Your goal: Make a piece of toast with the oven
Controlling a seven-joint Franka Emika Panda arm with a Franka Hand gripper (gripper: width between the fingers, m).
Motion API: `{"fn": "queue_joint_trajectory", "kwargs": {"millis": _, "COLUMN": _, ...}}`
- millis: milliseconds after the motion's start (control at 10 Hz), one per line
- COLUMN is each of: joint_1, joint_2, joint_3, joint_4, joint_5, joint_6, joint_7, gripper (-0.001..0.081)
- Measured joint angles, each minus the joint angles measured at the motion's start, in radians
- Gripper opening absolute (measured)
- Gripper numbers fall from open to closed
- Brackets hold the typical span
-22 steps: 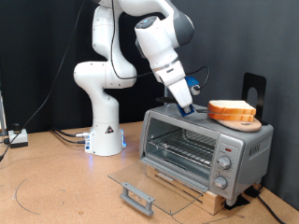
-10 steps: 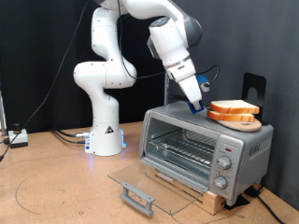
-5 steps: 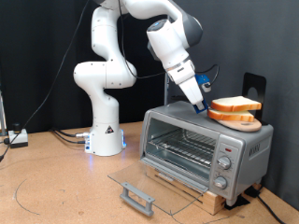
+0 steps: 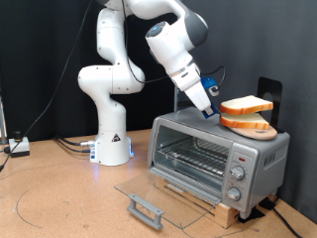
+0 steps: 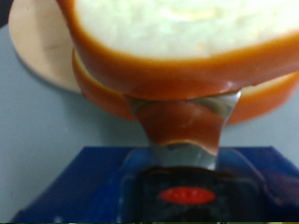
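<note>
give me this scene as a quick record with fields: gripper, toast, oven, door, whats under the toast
gripper: gripper above the oven top, jaws shut on a spatula carrying the toast
toast: pale slice with brown crust, lifted and tilted, clear of the piece below
oven: silver toaster oven on the table, rack bare
door: glass door open, lying flat in front
under toast: orange-brown slice on the oven top

White, glossy arm [image 4: 117, 59] of rounded segments with dark grey joint bands; flared white base [image 4: 112, 147] lit blue at its foot, cables [image 4: 71, 145] trailing alongside. Gripper [image 4: 210, 112] blue-tipped; in the wrist view, black spatula handle bearing a red oval marking [image 5: 188, 196], metallic spatula blade.
</note>
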Motion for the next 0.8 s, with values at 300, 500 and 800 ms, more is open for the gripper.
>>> {"fn": "queue_joint_trajectory", "kwargs": {"millis": 300, "joint_1": -0.009, "joint_2": -0.067, "joint_3": -0.037, "joint_4": -0.031, "joint_5": -0.058, "joint_6": -0.042, "joint_7": -0.015, "gripper": 0.0396}}
{"fn": "queue_joint_trajectory", "kwargs": {"millis": 500, "joint_1": -0.016, "joint_2": -0.063, "joint_3": -0.067, "joint_4": -0.037, "joint_5": -0.044, "joint_6": -0.04, "joint_7": -0.052, "gripper": 0.0396}}
{"fn": "queue_joint_trajectory", "kwargs": {"millis": 800, "joint_1": -0.086, "joint_2": -0.062, "joint_3": -0.138, "joint_4": -0.045, "joint_5": -0.15, "joint_6": -0.073, "joint_7": -0.101, "gripper": 0.0396}}
